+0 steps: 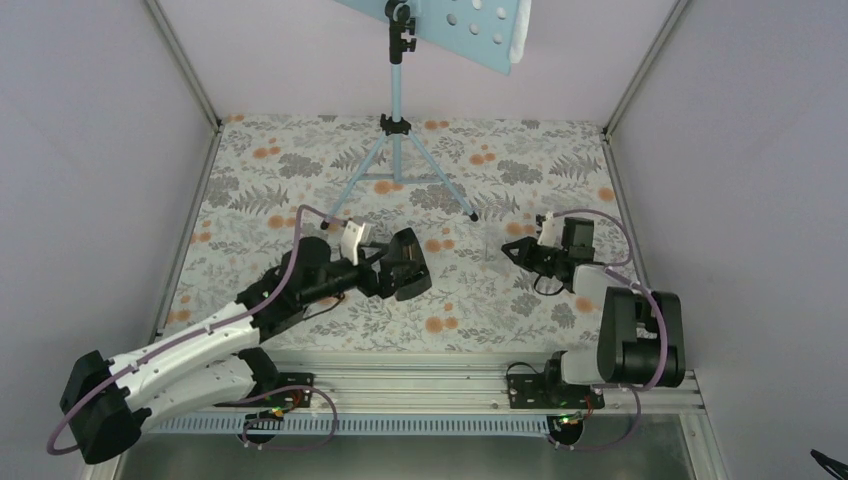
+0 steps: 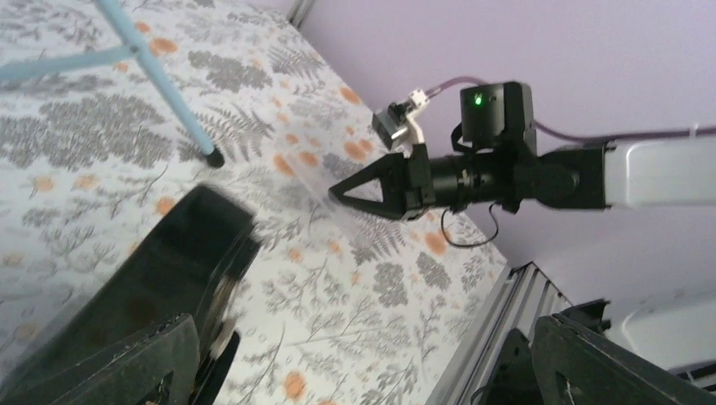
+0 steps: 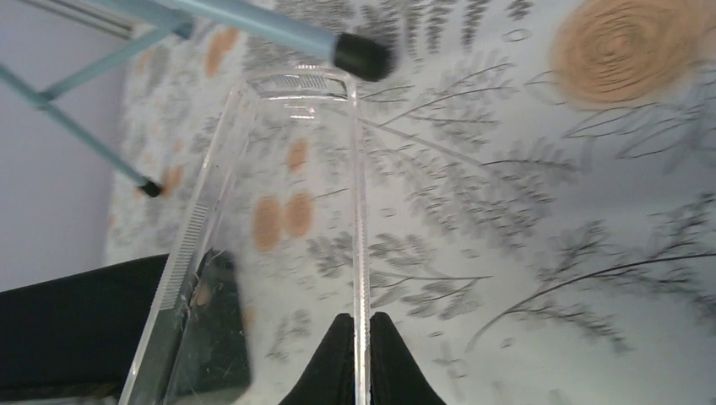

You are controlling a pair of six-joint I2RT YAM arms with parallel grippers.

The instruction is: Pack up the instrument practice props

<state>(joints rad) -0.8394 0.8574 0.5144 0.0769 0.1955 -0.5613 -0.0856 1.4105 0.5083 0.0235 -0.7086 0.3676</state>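
The step in hand looked like lifting the clear plastic panel (image 3: 283,177) off the surface (image 1: 300,160). Doing it well meant holding the pinch square on its thin edge and rising slowly, clear of the music stand (image 1: 397,100) at the far side (one rubber foot sat just beyond the panel). The right gripper (image 3: 355,322) was closed tight on that edge. The left gripper (image 2: 365,329) gaped wide, holding nothing, with the black wedge-shaped box (image 1: 408,262) just beside one finger.

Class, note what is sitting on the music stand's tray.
The tray shows only its holed back, clamped to the pole. A pale strip peeks past its right edge, likely a sheet. The tray's front face is hidden.
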